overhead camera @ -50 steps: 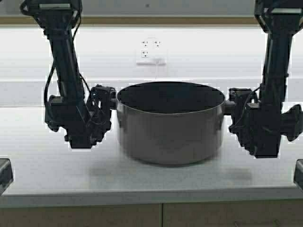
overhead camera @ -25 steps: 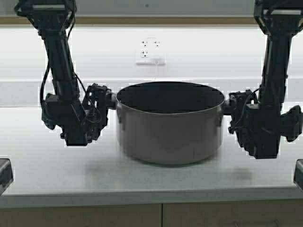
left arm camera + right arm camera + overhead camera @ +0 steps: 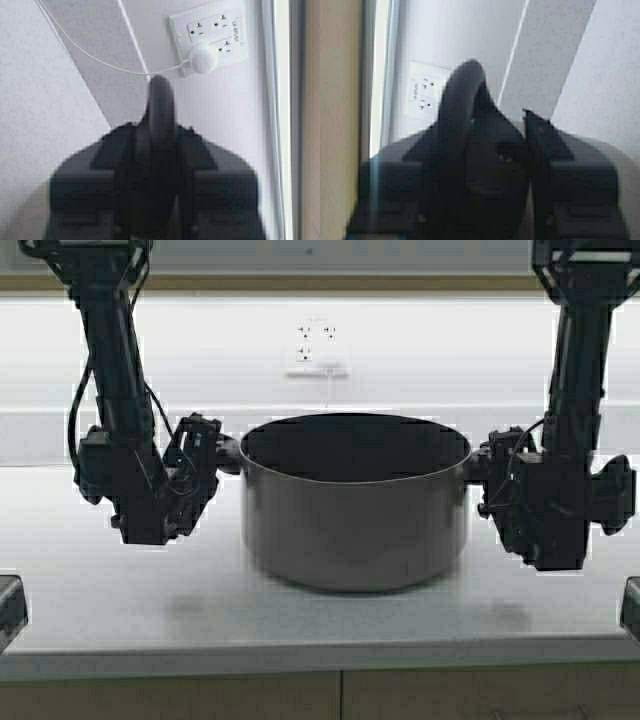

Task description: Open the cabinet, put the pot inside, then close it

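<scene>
The pot (image 3: 355, 520), wide, grey and dark inside, sits level on the white counter (image 3: 90, 610), its faint shadow beneath it. My left gripper (image 3: 222, 452) is closing on the pot's left loop handle, and my right gripper (image 3: 482, 465) is shut on the right one. In the left wrist view the black handle (image 3: 161, 115) sticks out from between the fingers of the left gripper (image 3: 160, 145). In the right wrist view the other handle (image 3: 457, 110) sits in the right gripper (image 3: 495, 140). Of the cabinet only a tan lower edge (image 3: 320, 283) shows at the top; its doors are out of view.
A white wall outlet (image 3: 318, 352) with a plugged-in cord sits on the backsplash behind the pot. Tan base cabinet fronts (image 3: 170, 695) run below the counter's front edge. Dark parts of the robot's frame (image 3: 8, 605) poke in at both lower sides.
Both arms have moved a little to the left. Both grippers have closed in on the handles.
</scene>
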`<state>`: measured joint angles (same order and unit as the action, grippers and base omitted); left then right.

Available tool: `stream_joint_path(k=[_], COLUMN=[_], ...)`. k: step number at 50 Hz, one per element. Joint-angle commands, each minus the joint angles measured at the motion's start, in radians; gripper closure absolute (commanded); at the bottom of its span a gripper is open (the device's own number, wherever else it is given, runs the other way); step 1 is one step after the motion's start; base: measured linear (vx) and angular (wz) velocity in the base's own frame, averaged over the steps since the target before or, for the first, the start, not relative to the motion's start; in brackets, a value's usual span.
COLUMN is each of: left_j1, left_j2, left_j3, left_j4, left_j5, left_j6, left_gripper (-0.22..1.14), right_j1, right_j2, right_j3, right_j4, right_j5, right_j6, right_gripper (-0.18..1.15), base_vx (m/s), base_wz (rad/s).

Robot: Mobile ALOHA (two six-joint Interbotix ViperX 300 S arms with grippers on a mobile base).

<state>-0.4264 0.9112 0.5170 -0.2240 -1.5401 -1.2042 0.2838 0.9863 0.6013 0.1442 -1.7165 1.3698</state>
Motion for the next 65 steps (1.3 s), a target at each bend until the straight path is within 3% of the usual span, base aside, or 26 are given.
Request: stream_joint_path(k=[1,19,40,53,65], left_j1=[-0.014,-0.071,-0.282,-0.586,-0.845], left_j2=[-0.112,-0.331,-0.635,-0.784,-0.839], left_j3=[0.084,0.325,0.589,0.706,0.715], left_j4=[0.009,-0.038,-0.213,-0.508,-0.759], left_j5=[-0.054,-0.158,-0.172,-0.172,-0.176], left_j6=[0.038,0.058,0.120,0.170,0.275], left_gripper=[0.89,0.89,0.89,0.89,0.89], right_j1=[0.025,0.071,0.219,0.314,0.405], right_j2=[-0.126,-0.351,-0.522,-0.661,-0.796], right_j3=[0.080,0.253,0.416,0.555,0.638], right_j4=[-0.015,-0.084,-0.087,-0.029,0.054], right_j5=[-0.015,-0.025,-0.025,-0.026,-0.025], right_j6=[0.005,0.012,0.008,0.003,-0.008], right_gripper=[0.89,0.89,0.89,0.89,0.89], base_vx=[0.01,0.00,0.00,0.00,0.00], base_wz=[0.00,0.00,0.00,0.00,0.00])
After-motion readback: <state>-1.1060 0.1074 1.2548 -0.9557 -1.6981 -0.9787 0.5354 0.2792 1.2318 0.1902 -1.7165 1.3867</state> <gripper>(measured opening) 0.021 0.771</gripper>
